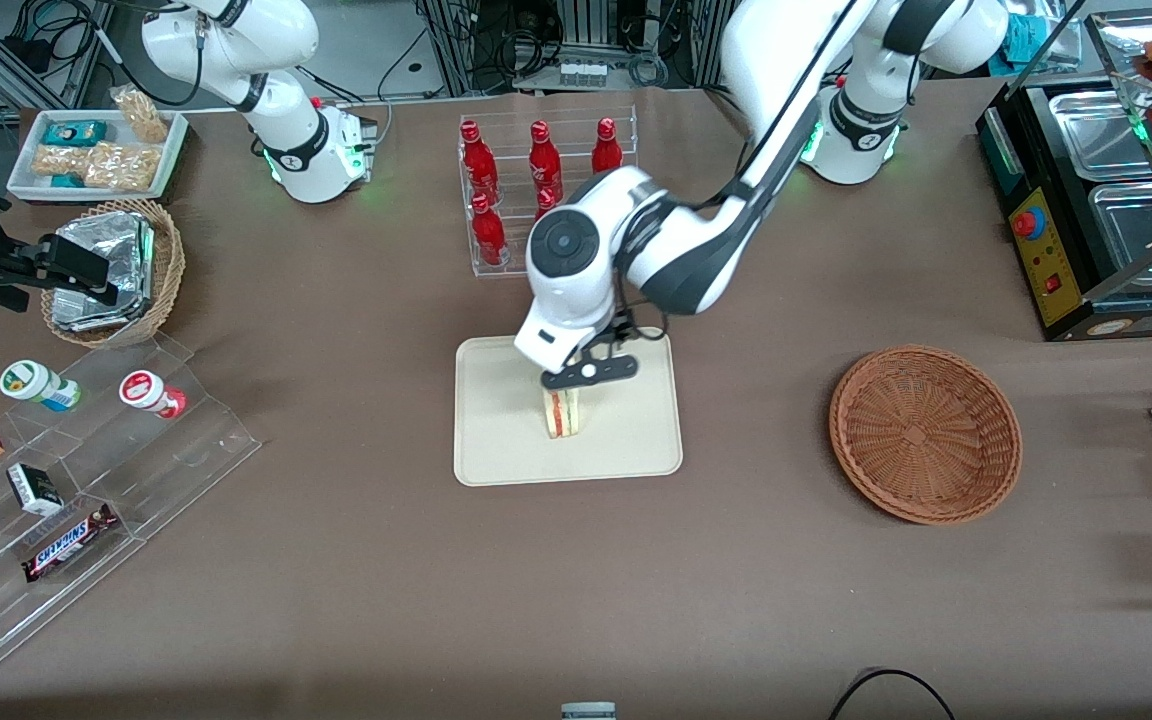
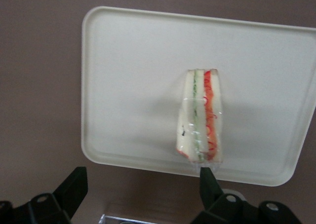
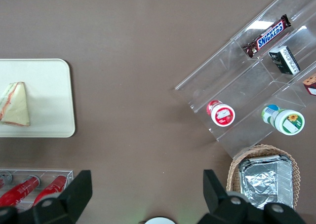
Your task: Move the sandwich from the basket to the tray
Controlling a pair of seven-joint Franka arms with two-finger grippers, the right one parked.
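Sandwich, a layered wedge, stands on the smooth cream tray; gripper above it released; woven basket empty.

- A robot lab staged as a snack shop: brown-covered table, tangled cables and metal racks at its edge.
- Clear acrylic stepped display of snacks; red bottles in a clear rack.
- The gripper hangs above the cream tray.
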